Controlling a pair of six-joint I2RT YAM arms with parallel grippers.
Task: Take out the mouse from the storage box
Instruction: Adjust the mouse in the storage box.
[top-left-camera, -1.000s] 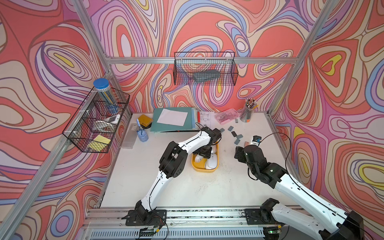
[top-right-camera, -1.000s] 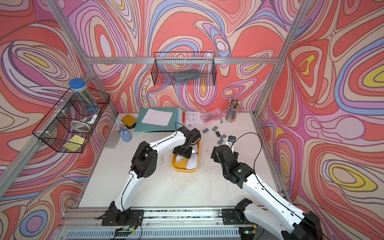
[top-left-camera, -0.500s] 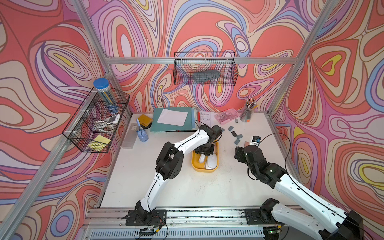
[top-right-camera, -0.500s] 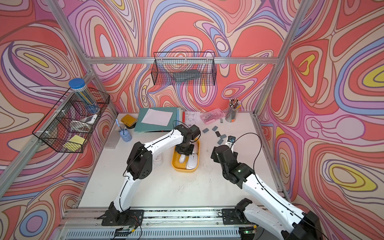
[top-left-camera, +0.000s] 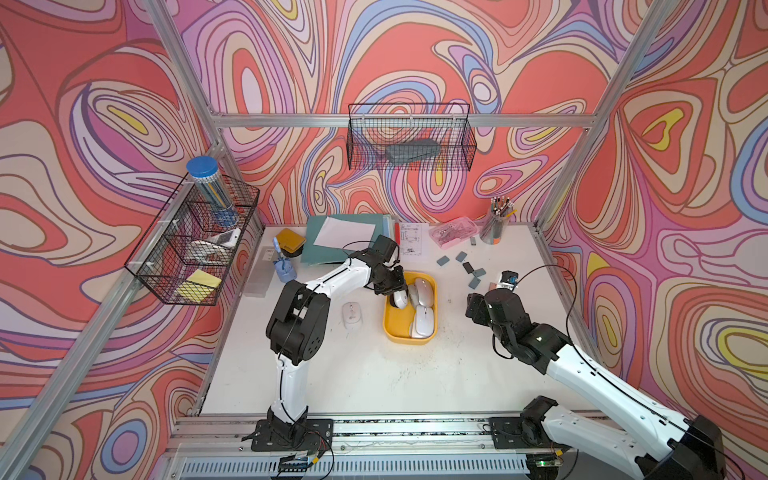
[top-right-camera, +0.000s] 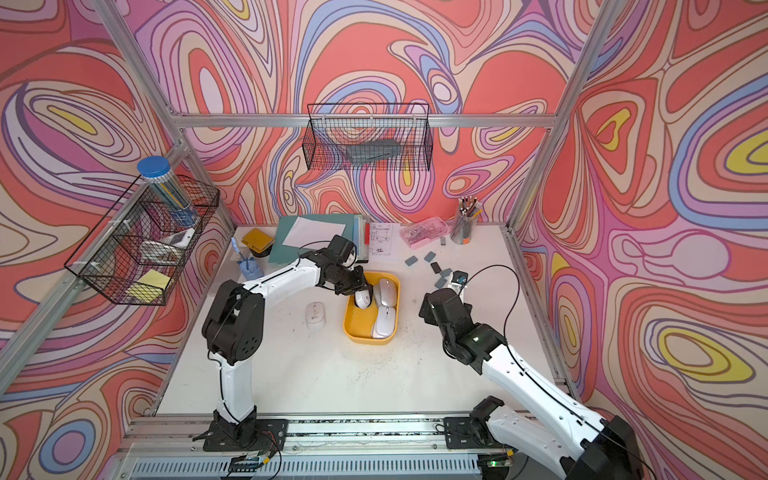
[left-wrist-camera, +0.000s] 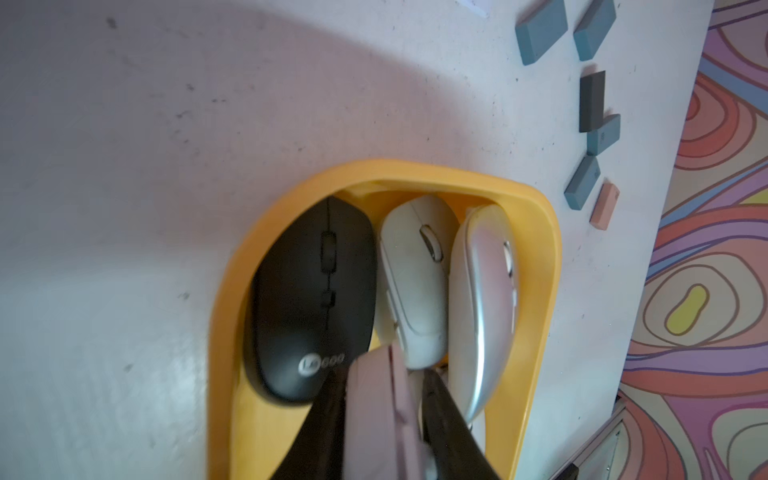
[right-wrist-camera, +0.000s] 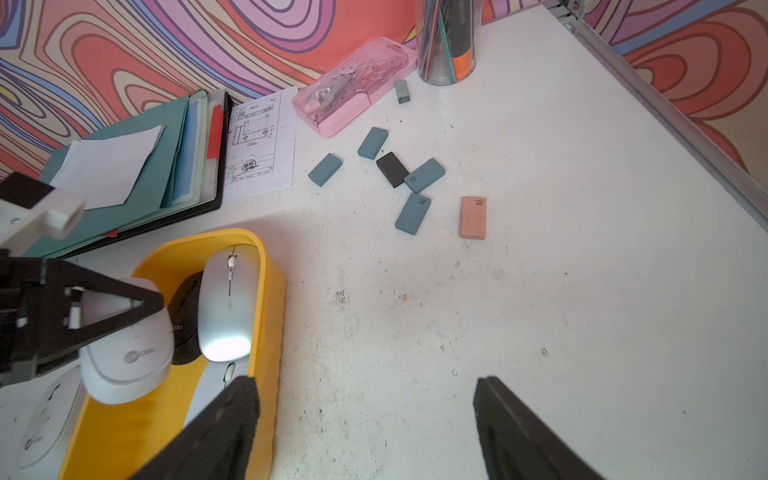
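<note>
The yellow storage box (top-left-camera: 398, 324) (top-right-camera: 358, 323) lies mid-table. My left gripper (top-left-camera: 399, 291) (top-right-camera: 361, 293) (left-wrist-camera: 382, 386) is shut on a white mouse (top-left-camera: 401, 299) (right-wrist-camera: 124, 349), which is tilted over the box's far left part. In the left wrist view the held mouse (left-wrist-camera: 374, 415) shows edge-on between the black fingers. A black mouse (left-wrist-camera: 311, 299), a white mouse (left-wrist-camera: 415, 282) and a silver mouse (left-wrist-camera: 482, 299) lie in the box (left-wrist-camera: 540, 257). My right gripper (top-left-camera: 471, 309) (right-wrist-camera: 368, 386) stands open over bare table to the right of the box (right-wrist-camera: 270, 316).
Another white mouse (top-left-camera: 351, 315) rests on the table left of the box. Several erasers (right-wrist-camera: 411, 212) lie scattered at the back right, near a pink case (right-wrist-camera: 349, 99) and a pencil cup (top-left-camera: 494, 226). Folders (top-left-camera: 332, 245) sit behind the box. Wire baskets (top-left-camera: 195, 245) hang on the walls.
My left gripper has shut on the white mouse inside the box and now holds it tilted. The right arm has stayed nearly still.
</note>
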